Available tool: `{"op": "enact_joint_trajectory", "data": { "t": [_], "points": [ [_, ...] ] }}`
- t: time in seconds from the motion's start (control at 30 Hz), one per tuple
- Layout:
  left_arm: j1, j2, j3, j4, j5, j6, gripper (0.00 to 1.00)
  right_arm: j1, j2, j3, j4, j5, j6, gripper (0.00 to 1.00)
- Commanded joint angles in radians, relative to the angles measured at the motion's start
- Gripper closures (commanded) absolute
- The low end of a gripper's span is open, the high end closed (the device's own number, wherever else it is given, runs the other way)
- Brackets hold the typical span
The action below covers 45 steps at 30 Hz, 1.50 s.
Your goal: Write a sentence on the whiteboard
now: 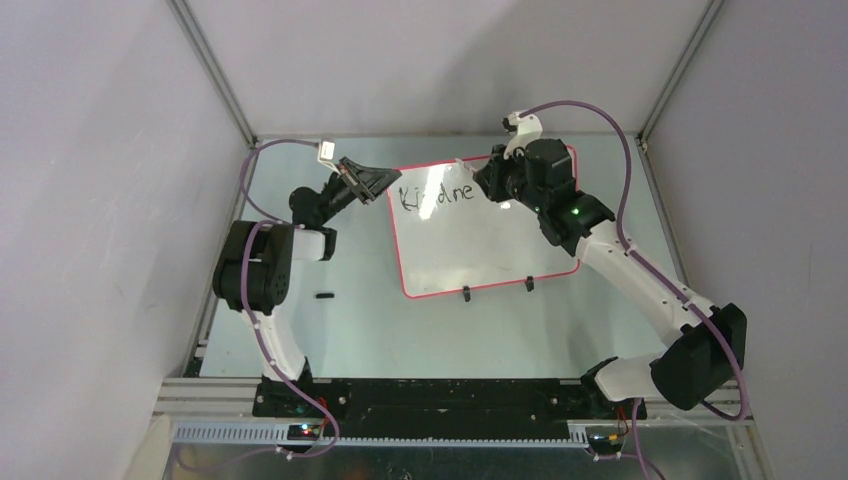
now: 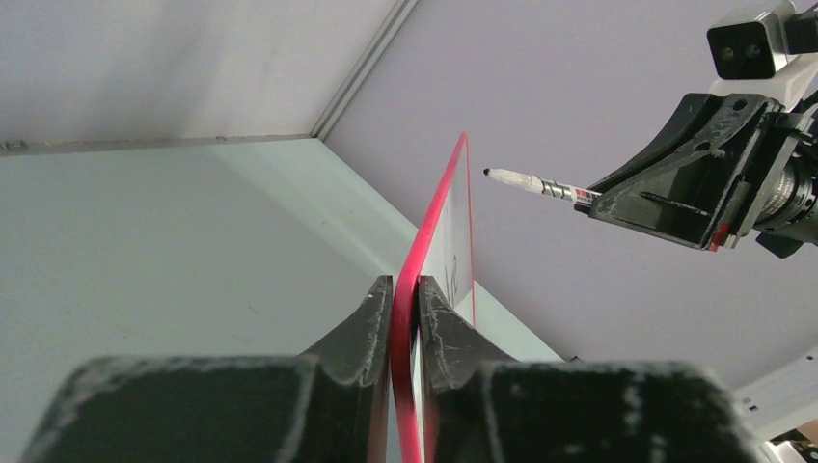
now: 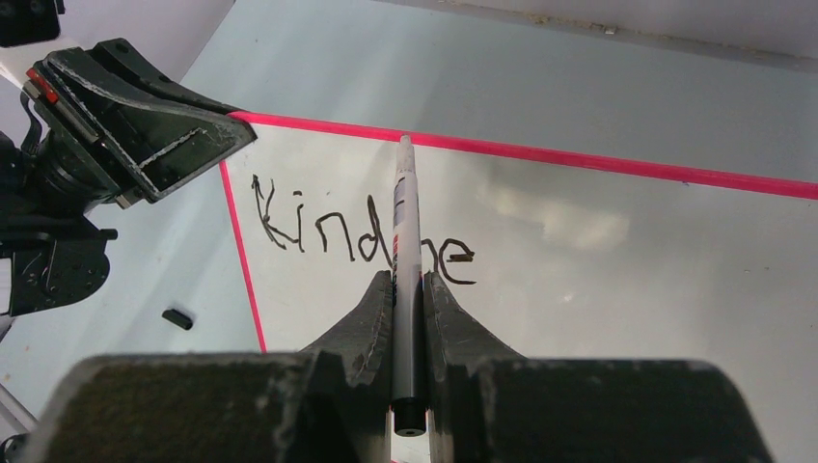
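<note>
The whiteboard (image 1: 480,250) stands tilted on the table, white with a red-pink rim. The sentence (image 1: 437,195) reads "Kindne" in black along its top left; it also shows in the right wrist view (image 3: 357,231). My left gripper (image 1: 385,182) is shut on the board's left rim near the top corner, the rim pinched between its jaws (image 2: 406,294). My right gripper (image 3: 407,280) is shut on a white marker (image 3: 407,212), over the last letters. In the left wrist view the marker (image 2: 535,183) has its tip in the air, apart from the board's face (image 2: 449,251).
A small black cap (image 1: 323,296) lies on the table left of the board, also in the right wrist view (image 3: 176,318). Two black clip feet (image 1: 466,293) sit at the board's near edge. Grey walls close the cell on three sides.
</note>
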Motion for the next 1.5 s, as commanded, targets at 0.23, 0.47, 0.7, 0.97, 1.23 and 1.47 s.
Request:
{"op": "enact_joint_trajectory", "data": {
  "t": [0.23, 0.47, 0.7, 0.97, 1.23, 1.47],
  "points": [
    [-0.007, 0.0, 0.036, 0.048, 0.019, 0.001, 1.0, 0.014, -0.029, 0.005, 0.024, 0.047, -0.025, 1.0],
    [-0.007, -0.001, 0.035, 0.048, 0.023, 0.002, 1.0, 0.018, -0.026, 0.005, 0.023, 0.054, -0.027, 1.0],
    [-0.007, 0.0, 0.036, 0.049, 0.024, 0.002, 1.0, 0.021, -0.027, 0.005, 0.022, 0.058, -0.03, 1.0],
    [-0.006, -0.001, 0.035, 0.048, 0.023, 0.002, 1.0, 0.021, -0.022, 0.005, 0.023, 0.057, -0.029, 1.0],
    [-0.006, -0.004, 0.033, 0.048, 0.023, 0.003, 1.0, 0.023, -0.02, 0.005, 0.022, 0.049, -0.028, 1.0],
    [-0.006, -0.005, 0.031, 0.049, 0.02, 0.004, 1.0, 0.022, -0.02, 0.005, 0.021, 0.05, -0.021, 1.0]
  ]
}}
